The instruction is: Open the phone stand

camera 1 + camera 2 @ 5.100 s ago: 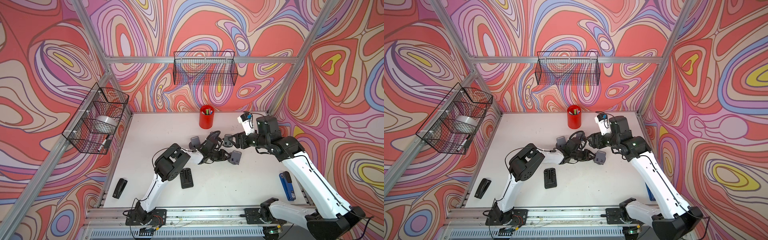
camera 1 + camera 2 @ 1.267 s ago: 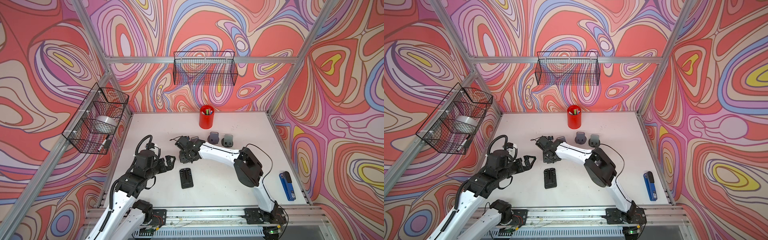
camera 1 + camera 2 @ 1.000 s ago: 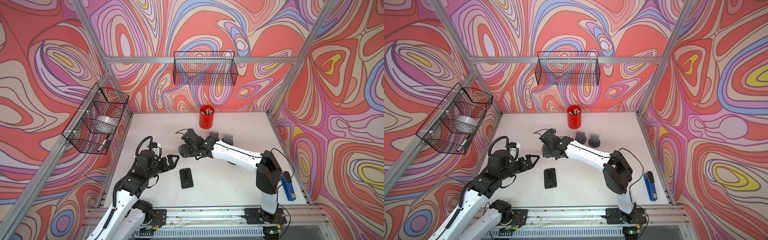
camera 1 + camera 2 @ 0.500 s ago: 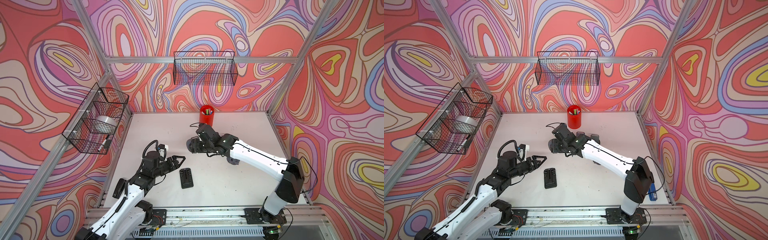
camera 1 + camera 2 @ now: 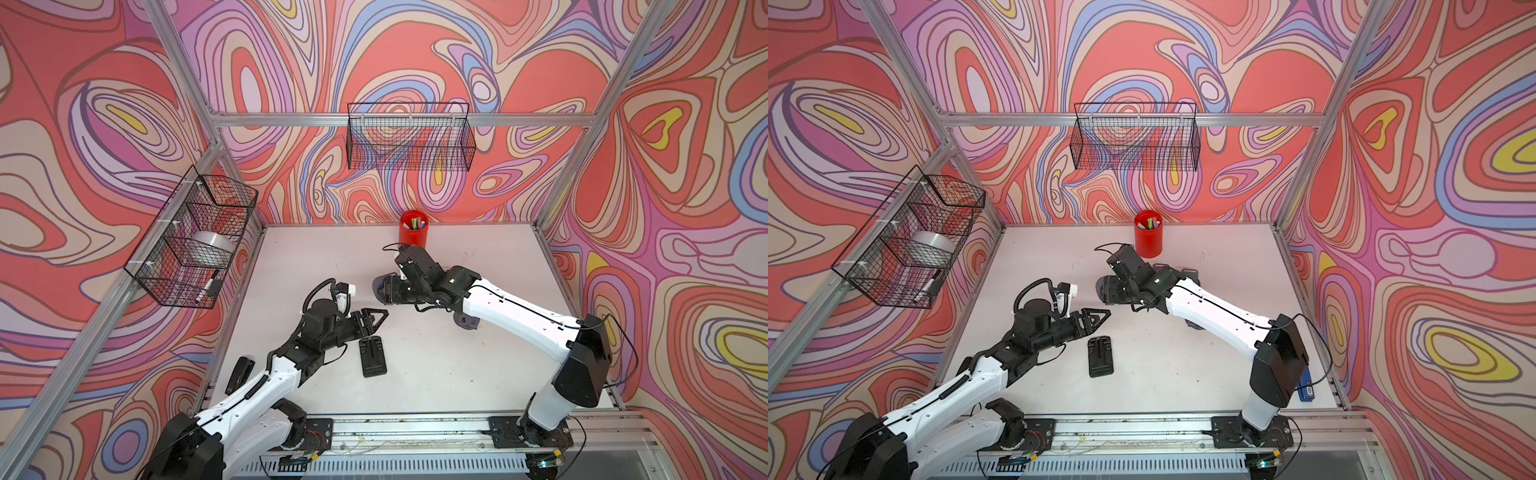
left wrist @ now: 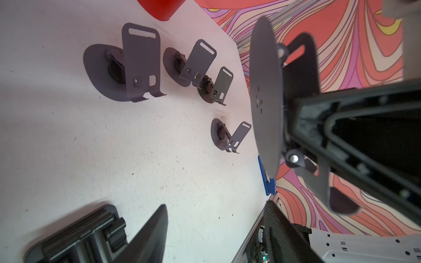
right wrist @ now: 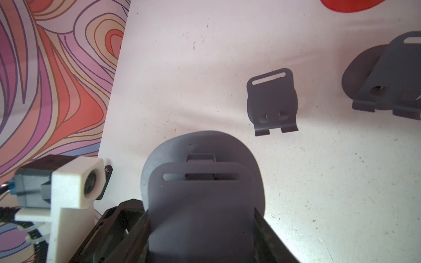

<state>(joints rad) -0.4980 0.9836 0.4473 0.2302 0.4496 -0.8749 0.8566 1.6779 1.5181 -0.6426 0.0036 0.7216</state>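
Observation:
My right gripper [image 5: 388,291] [image 5: 1111,291] is shut on a grey phone stand [image 5: 379,286] [image 7: 200,193], held above the middle of the table. In the right wrist view its slotted back plate lies folded close against its round base, with a finger on each side. The left wrist view shows the same stand [image 6: 266,91] edge-on. Just to its front left hovers my left gripper [image 5: 380,319] [image 5: 1105,316] [image 6: 216,218], open with nothing between its fingers and a short gap from the stand.
A black folded stand [image 5: 372,356] [image 6: 75,236] lies flat under my left gripper. Several opened grey stands [image 6: 127,66] [image 7: 271,102] sit behind, near a red pen cup [image 5: 412,232]. A blue stapler [image 5: 1306,388] lies front right and a black one [image 5: 239,374] front left. Wire baskets [image 5: 409,141] hang on the walls.
My left gripper has moved right toward the held stand and its jaws have narrowed somewhat. My right gripper has carried the grey stand a little to the right.

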